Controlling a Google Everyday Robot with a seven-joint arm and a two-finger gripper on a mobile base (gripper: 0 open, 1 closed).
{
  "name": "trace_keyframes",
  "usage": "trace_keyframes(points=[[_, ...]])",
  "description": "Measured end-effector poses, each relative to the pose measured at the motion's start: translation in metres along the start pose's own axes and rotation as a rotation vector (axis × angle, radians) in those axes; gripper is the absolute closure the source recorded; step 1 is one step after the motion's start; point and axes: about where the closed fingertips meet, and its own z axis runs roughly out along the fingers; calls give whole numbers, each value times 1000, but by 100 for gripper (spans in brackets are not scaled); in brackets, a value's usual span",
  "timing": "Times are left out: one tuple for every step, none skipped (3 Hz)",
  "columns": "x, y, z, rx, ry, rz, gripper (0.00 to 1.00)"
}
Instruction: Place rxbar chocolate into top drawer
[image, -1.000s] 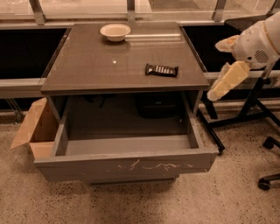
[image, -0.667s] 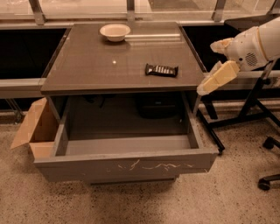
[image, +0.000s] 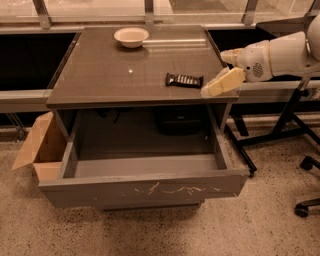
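The rxbar chocolate (image: 184, 80), a dark flat bar with pale stripes, lies on the right part of the grey cabinet top (image: 110, 75). The top drawer (image: 145, 187) is pulled wide open below, with a black object inside at the back right and its front panel scratched white. My gripper (image: 215, 87) comes in from the right on a white arm and sits just right of the bar, over the cabinet's right front edge, holding nothing that I can see.
A cream bowl (image: 131, 36) stands at the back of the cabinet top. A tan cardboard box (image: 41, 147) sits on the floor at the left. A black stand's legs (image: 280, 132) and a chair wheel (image: 302, 210) are on the right.
My gripper has moved left, from beside the cabinet's right side to just next to the bar. The bar and drawer have not moved.
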Motion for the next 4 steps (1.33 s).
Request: trace_keyframes(points=[[3, -5, 3, 3, -1, 0, 0], [12, -22, 12, 13, -5, 1, 0], [26, -47, 24, 21, -2, 13, 0], [35, -69, 44, 37, 21, 9, 0]])
